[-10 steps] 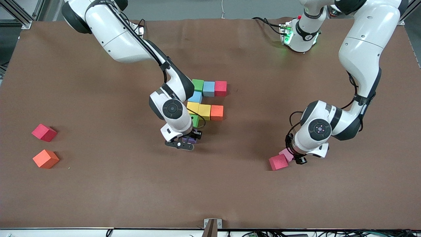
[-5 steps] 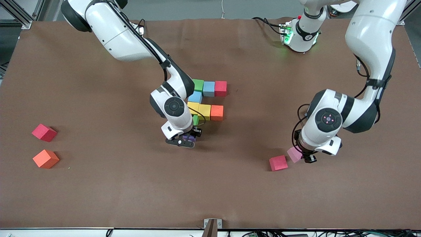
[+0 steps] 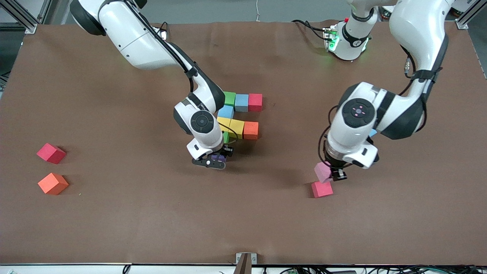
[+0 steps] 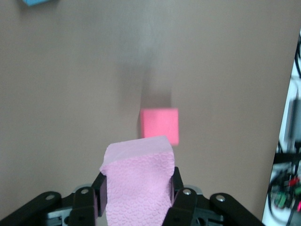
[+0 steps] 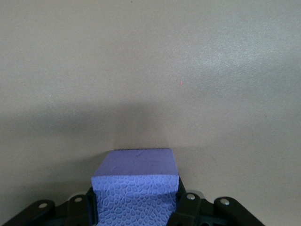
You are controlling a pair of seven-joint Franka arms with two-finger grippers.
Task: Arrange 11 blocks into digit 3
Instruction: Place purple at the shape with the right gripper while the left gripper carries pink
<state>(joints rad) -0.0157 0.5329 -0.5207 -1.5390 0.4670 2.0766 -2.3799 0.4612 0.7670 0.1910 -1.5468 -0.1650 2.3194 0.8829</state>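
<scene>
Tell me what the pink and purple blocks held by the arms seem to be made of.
Pink block in the left tool: probably foam, matte, with a pebbled cell texture. Purple block in the right tool: apparently the same foam, dull and unglossy, with a similar cell pattern.

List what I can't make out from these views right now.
- Green foam cube in the digit's stem: front view, mostly hidden by the right arm's wrist.
- Purple foam cube: front view, largely covered by the right hand.
- Light blue foam cube: cut off by the left wrist view's edge.
</scene>
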